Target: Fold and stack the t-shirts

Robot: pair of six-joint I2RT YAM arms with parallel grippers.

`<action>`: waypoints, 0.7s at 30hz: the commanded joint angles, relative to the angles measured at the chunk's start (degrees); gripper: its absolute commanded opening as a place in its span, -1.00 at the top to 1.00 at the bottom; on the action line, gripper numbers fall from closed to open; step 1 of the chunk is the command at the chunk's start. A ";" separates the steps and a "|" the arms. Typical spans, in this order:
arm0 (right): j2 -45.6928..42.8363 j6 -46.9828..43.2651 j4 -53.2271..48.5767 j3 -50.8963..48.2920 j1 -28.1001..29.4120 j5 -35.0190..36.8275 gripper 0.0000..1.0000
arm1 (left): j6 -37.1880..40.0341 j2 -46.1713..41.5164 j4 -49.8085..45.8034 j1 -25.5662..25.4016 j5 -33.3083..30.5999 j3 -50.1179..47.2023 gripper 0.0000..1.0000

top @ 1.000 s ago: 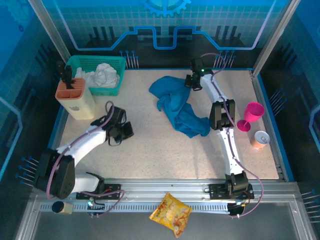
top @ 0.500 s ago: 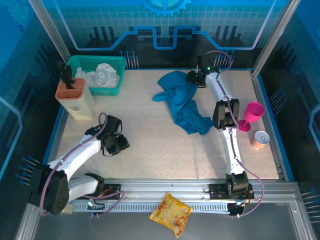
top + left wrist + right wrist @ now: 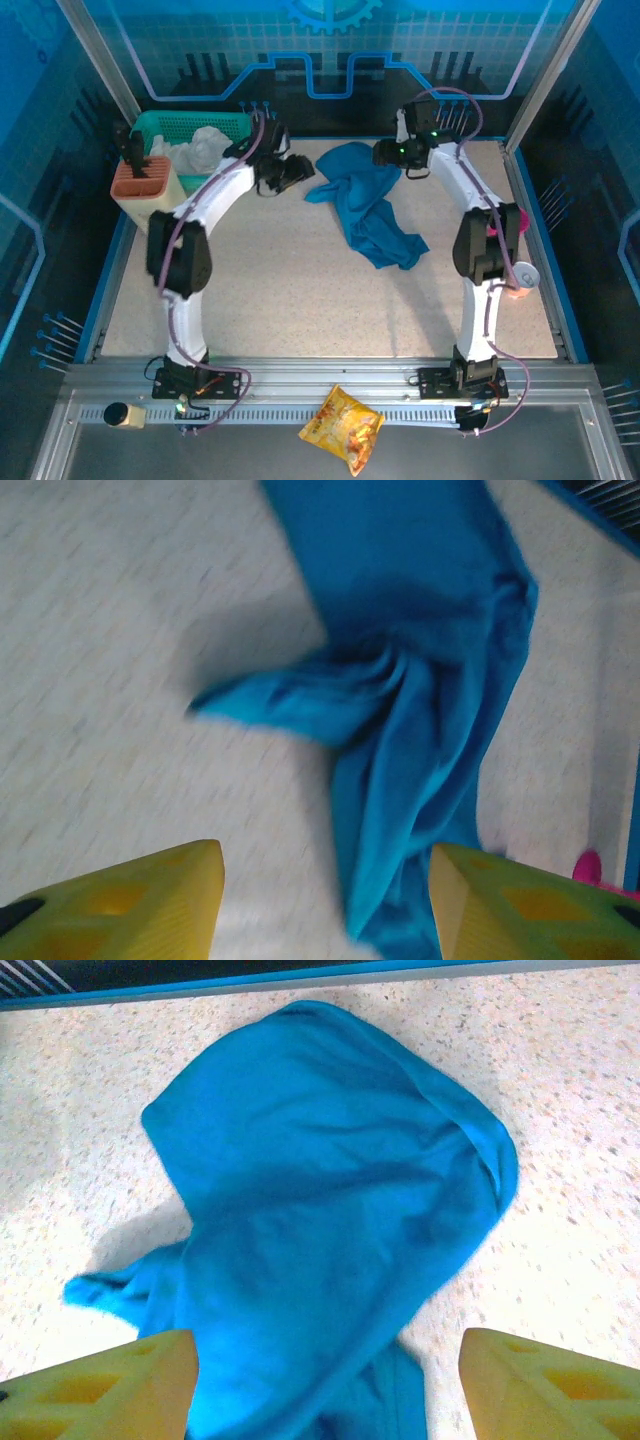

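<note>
A teal-blue t-shirt (image 3: 365, 200) lies crumpled on the far middle of the table. My left gripper (image 3: 298, 172) reaches in from the left and hovers just off the shirt's left edge. In the left wrist view, my left gripper (image 3: 325, 905) is open, its yellow fingers (image 3: 140, 900) wide apart, with a fold of the t-shirt (image 3: 420, 680) below and ahead of them. My right gripper (image 3: 386, 152) is at the shirt's far right corner. It is open too (image 3: 325, 1390), and the t-shirt (image 3: 330, 1190) spreads under it without being pinched.
A teal basket (image 3: 165, 125) holding white cloth stands at the far left, with a cream and orange utensil holder (image 3: 150, 195) in front of it. A pink cup (image 3: 505, 228) and a small orange cup (image 3: 520, 278) stand at the right edge. A snack bag (image 3: 345, 428) lies on the front rail.
My left arm swung from the near left up to the shirt's left side and its gripper opened. The right gripper opened, letting go of the shirt, which shifted slightly to the right.
</note>
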 commanded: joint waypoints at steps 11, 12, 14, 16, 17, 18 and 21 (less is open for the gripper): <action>-22.63 2.69 9.90 -35.16 4.99 -4.07 -0.23 | 4.17 35.67 -3.20 0.85 -1.24 41.41 0.03; -23.73 3.35 10.34 -36.74 5.56 -4.04 -0.22 | 4.18 36.37 -2.40 0.77 -1.30 41.41 0.02; -25.20 4.19 11.22 -39.11 6.84 -3.93 -0.21 | 3.79 37.79 -1.25 0.63 -1.34 41.41 0.02; -25.73 5.09 11.84 -40.37 7.97 -3.35 -0.20 | 3.20 39.18 -0.75 0.24 -1.34 41.65 0.01; -25.56 5.42 12.11 -40.51 8.44 -2.88 -0.19 | 2.92 39.76 -0.84 -0.02 -1.25 41.82 0.01; -25.08 5.73 12.14 -40.44 9.03 -2.49 -0.19 | 2.63 40.26 -1.01 -0.28 -1.11 41.93 0.03; -22.54 5.95 10.82 -39.01 11.28 -0.56 -0.16 | 2.46 40.31 -1.69 -1.15 -0.83 41.14 0.23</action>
